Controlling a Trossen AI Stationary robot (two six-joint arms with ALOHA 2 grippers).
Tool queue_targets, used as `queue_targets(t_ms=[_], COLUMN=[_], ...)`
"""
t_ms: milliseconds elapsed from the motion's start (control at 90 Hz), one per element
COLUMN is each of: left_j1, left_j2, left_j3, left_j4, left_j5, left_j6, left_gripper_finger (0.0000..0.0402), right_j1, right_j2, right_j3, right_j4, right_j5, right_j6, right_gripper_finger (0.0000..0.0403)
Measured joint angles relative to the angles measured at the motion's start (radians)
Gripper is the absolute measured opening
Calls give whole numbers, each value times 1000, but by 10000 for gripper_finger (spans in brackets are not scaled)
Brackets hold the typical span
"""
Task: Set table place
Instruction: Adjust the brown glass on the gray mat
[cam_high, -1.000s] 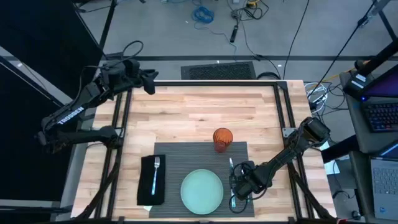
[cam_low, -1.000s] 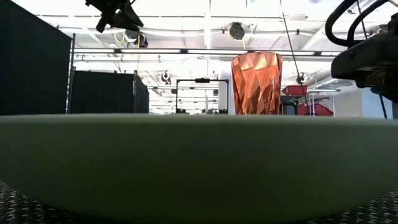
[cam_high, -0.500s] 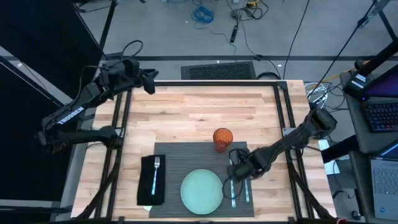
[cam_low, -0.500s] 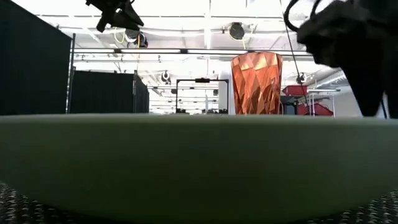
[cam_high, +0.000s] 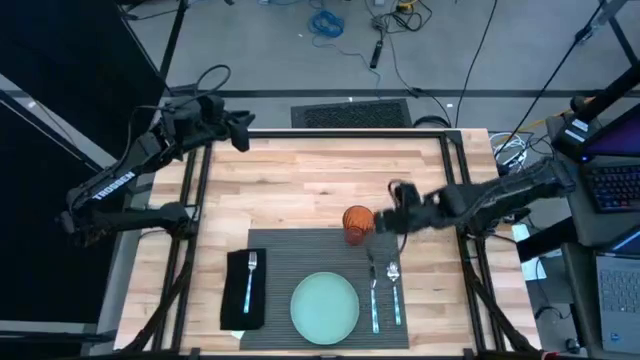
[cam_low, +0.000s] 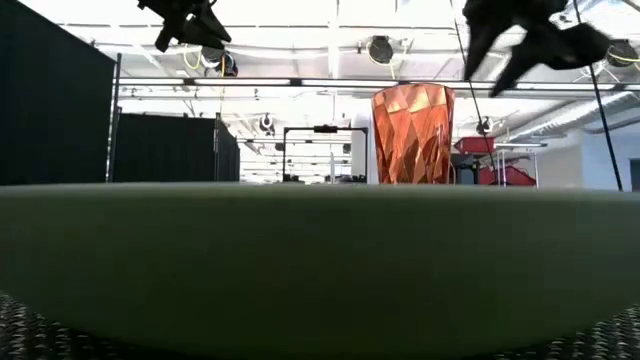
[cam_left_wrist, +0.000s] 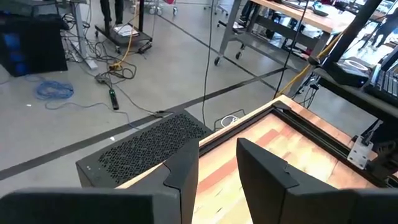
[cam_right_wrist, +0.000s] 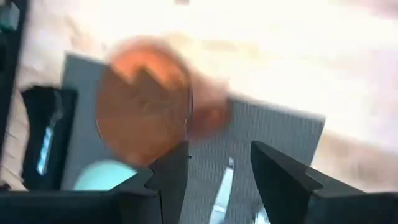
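The dark grey ribbed placemat (cam_high: 322, 262) lies at the table's near middle. On it sit a pale green plate (cam_high: 324, 307), an orange faceted cup (cam_high: 357, 224) at its far right, and a knife (cam_high: 375, 296) and a spoon (cam_high: 393, 288) right of the plate. A black napkin (cam_high: 244, 290) with a fork (cam_high: 250, 278) lies left of the plate. My right gripper (cam_high: 385, 220) hangs open in the air just right of the cup (cam_right_wrist: 146, 112), touching nothing. My left gripper (cam_high: 240, 130) waits open above the table's far left corner.
Bare wooden tabletop (cam_high: 330, 180) stretches between the placemat and the far edge. Black frame rails (cam_high: 455, 190) run along the table's sides. In the low view the plate's rim (cam_low: 320, 260) fills the foreground, with the cup (cam_low: 412, 133) behind it.
My right gripper has risen from low over the placemat to the right of the plate and gone toward the table's far edge, ending beside the cup. The knife and the spoon lie on the mat where it was. The right arm has swung up and stretched out.
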Motion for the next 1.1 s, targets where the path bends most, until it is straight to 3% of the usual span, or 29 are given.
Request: queue_targets(t_ms=[289,900,1011,1100], left_j1=[0,0,0,0], left_j2=[0,0,0,0], left_j3=[0,0,0,0], left_j4=[-1,-8,-8,-8], left_j5=[0,0,0,0], left_j6=[26,51,52,52], left_gripper_finger=[93,93,93,93], right_j1=[-174,-185,-185,-185], right_j2=[27,208,240,245], right_j3=[0,0,0,0], right_j4=[165,167,170,173], right_j5=[-162,-292,-322,-313], right_j6=[-250,-309,-334,-343], right_gripper_finger=[160,157,126,56])
